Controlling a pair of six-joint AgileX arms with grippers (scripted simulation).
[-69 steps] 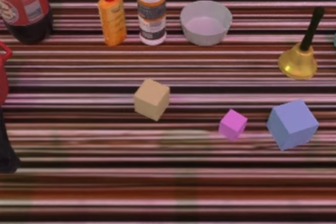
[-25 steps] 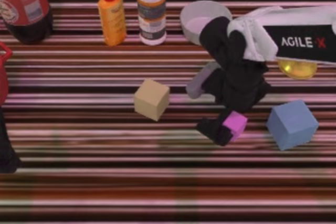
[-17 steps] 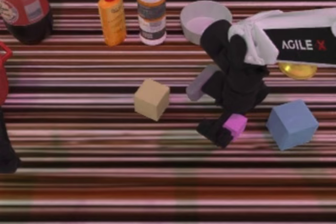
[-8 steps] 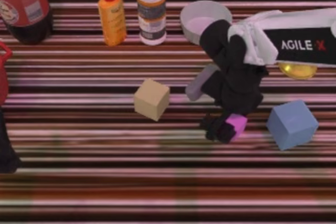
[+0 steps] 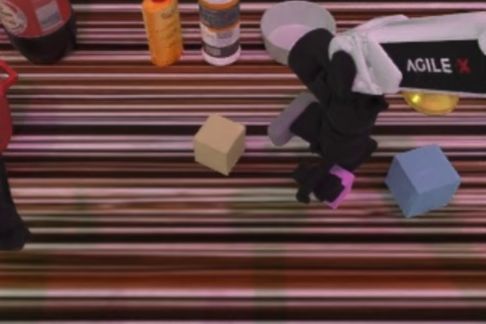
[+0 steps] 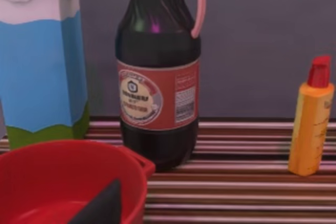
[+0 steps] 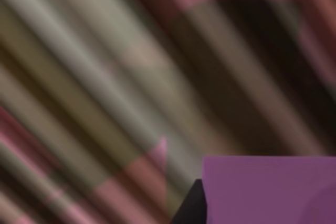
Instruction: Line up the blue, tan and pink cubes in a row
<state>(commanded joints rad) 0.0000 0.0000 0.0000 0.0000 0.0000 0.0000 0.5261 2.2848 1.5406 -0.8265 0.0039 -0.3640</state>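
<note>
**A:** Table (image 5: 152, 263) first: striped, clutter along far edge. Anything big near the jaws?

**B:** Right arm (image 5: 425, 55) biggest, reaching in from the right side, right gripper (image 5: 325, 184) down at table level. Soy sauce bottle (image 5: 34, 5) far left of the jaws, at the back corner. Also seen from left wrist beside a milk carton (image 6: 39, 61) and a red pot (image 6: 68, 177).

**A:** Cubes?

**B:** Blue cube (image 5: 422, 180) just right of the jaws, not touching, turned askew. Tan cube (image 5: 219, 143) left of the jaws, well apart, slightly farther back. Pink cube (image 5: 339, 184) between the jaws, pinched, mostly hidden under the black fingers from above. Right wrist view shows one flat face of it close up (image 7: 268, 190) over blurred stripes.

**A:** Lifted or on the table?

**B:** Cannot tell.

**A:** Rest?

**B:** Behind the jaws: grey bowl (image 5: 292, 24), partly covered by the arm. White bottle (image 5: 219, 13) and orange bottle (image 5: 162, 20) behind and left. Gold bell (image 5: 430, 100) behind and right, mostly under the arm.

**A:** Left gripper?

**B:** Parked at the left edge. Only a dark finger tip (image 6: 100, 205) over the red pot; open or closed not visible.
</note>
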